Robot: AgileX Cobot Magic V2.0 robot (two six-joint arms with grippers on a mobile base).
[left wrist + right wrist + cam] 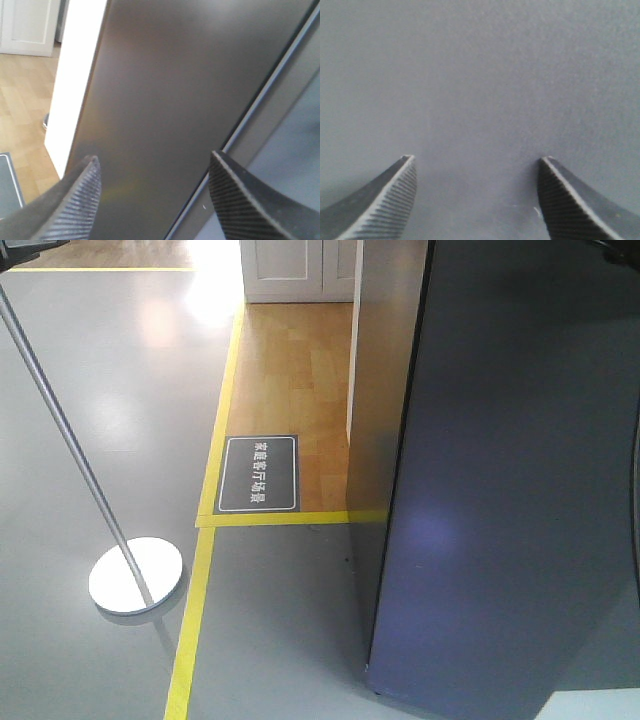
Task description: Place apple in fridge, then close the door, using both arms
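Note:
The fridge (pixel 385 390) stands at the right, its dark grey side mirroring the wood floor. Its door (pixel 510 490), a plain dark grey slab, stands partly open, with a thin dark seam between it and the shell at the hinge side. The apple is out of view. In the left wrist view my left gripper (pixel 153 156) is open and empty, close to the fridge side (pixel 165 90), with the seam and the door's edge (pixel 295 150) to its right. My right gripper (pixel 477 158) is open and empty, pointing straight at the flat grey door face (pixel 480 75) from close by.
A stand with a round white base (pixel 135 575) and a slanted metal pole (pixel 60 420) is at the left. Yellow floor tape (pixel 200 590) borders a wood floor (pixel 295 370) with a dark sign (pixel 259 474). A white cabinet (pixel 300 270) stands behind.

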